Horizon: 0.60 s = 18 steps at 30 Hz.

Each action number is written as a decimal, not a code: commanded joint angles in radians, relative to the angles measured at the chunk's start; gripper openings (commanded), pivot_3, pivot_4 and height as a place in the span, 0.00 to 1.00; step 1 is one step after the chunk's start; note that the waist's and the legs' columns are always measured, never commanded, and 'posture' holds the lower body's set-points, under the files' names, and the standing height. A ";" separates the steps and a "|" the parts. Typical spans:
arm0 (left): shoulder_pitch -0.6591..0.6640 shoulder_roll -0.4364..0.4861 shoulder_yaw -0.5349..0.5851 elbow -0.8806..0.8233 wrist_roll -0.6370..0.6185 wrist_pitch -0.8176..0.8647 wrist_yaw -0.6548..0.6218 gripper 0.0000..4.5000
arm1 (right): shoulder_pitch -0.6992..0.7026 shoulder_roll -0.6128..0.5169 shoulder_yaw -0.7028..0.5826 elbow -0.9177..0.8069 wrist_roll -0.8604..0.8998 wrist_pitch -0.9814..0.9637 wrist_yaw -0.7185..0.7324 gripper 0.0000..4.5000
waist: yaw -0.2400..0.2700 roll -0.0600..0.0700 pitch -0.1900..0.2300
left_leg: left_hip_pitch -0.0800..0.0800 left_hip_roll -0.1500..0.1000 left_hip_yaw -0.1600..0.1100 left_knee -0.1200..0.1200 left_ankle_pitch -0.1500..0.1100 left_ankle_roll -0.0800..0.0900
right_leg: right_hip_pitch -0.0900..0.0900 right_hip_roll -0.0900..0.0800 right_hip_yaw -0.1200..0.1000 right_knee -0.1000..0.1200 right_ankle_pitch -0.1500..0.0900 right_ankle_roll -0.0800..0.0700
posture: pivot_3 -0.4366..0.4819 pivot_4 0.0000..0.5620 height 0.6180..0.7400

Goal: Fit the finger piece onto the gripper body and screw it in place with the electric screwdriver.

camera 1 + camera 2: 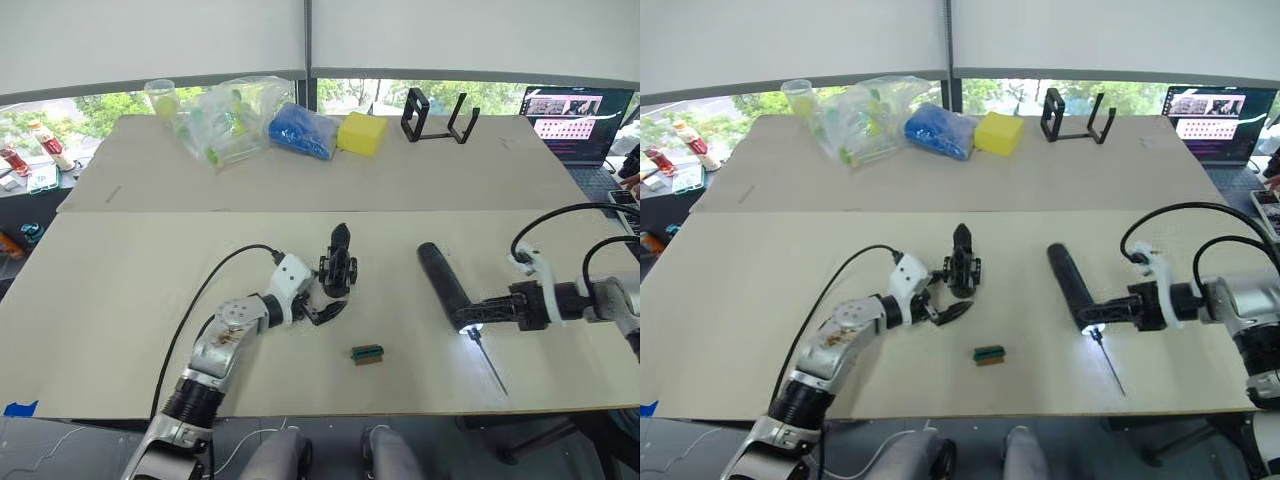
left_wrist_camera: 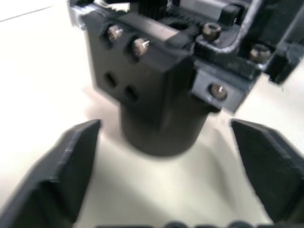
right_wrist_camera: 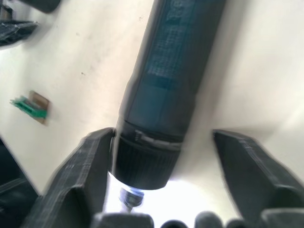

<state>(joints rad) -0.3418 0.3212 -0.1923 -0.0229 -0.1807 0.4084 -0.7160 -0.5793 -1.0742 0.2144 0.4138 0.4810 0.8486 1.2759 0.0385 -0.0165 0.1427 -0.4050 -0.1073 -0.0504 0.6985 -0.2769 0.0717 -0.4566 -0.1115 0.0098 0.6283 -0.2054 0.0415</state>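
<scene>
While both my jaws stand open, left around the gripper body (image 1: pixel 338 272), right astride the electric screwdriver (image 1: pixel 443 285): closing comes next.

The matt black plastic gripper body (image 2: pixel 156 90) with its round stubby base stands between the two dull black plastic fingers (image 2: pixel 57 175) of the left pincer (image 1: pixel 322 305); small shiny metal screws sit in its block, and one edge looks worn and scratched. The thick dark blue-black screwdriver (image 3: pixel 166 90), smooth with a slight sheen, lies between the matt black fingers (image 3: pixel 80 180) of the right pincer (image 1: pixel 470 318); a thin bright metal bit (image 1: pixel 490 362) sticks out past this pincer. The beige worktop (image 1: pixel 120 330) looks matt, like smooth board. Far beyond both pincers lie a glossy clear plastic bag (image 1: pixel 225 120) and a matt yellow block (image 1: pixel 361 132) that looks like sponge.
</scene>
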 commanded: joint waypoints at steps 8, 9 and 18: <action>0.123 0.353 0.271 -0.379 -0.319 0.255 -0.242 1.00 | -0.013 -0.075 -0.180 0.203 -0.131 -0.715 0.291 0.99 | -0.022 0.001 0.000 | 0.003 0.002 0.001 -0.002 0.000 0.000 | 0.000 0.003 0.000 0.000 0.000 0.000 | 0.48 0.27 0.98; 0.150 0.398 0.318 -0.416 -0.382 0.301 -0.276 1.00 | -0.027 -0.079 -0.190 0.227 -0.128 -0.730 0.315 0.99 | -0.027 0.002 0.001 | 0.003 0.002 0.001 -0.003 0.000 -0.001 | 0.000 0.003 0.000 0.001 0.000 0.000 | 0.48 0.27 0.98; 0.379 0.579 0.734 -0.541 -0.594 0.469 -0.272 1.00 | -0.055 -0.058 -0.250 0.383 -0.185 -0.936 0.322 0.99 | -0.032 0.007 0.003 | 0.007 0.003 0.001 -0.004 0.000 -0.002 | 0.003 0.003 0.001 0.000 -0.001 -0.001 | 0.48 0.27 0.98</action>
<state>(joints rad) 0.0075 0.9019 0.5049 -0.5255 -0.7695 0.8941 -0.9945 -0.6348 -1.1328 0.0013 0.7947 0.2929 -0.0538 1.5678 0.0061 -0.0092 0.1453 -0.3978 -0.1044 -0.0492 0.6942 -0.2772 0.0696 -0.4530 -0.1084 0.0107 0.6282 -0.2063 0.0401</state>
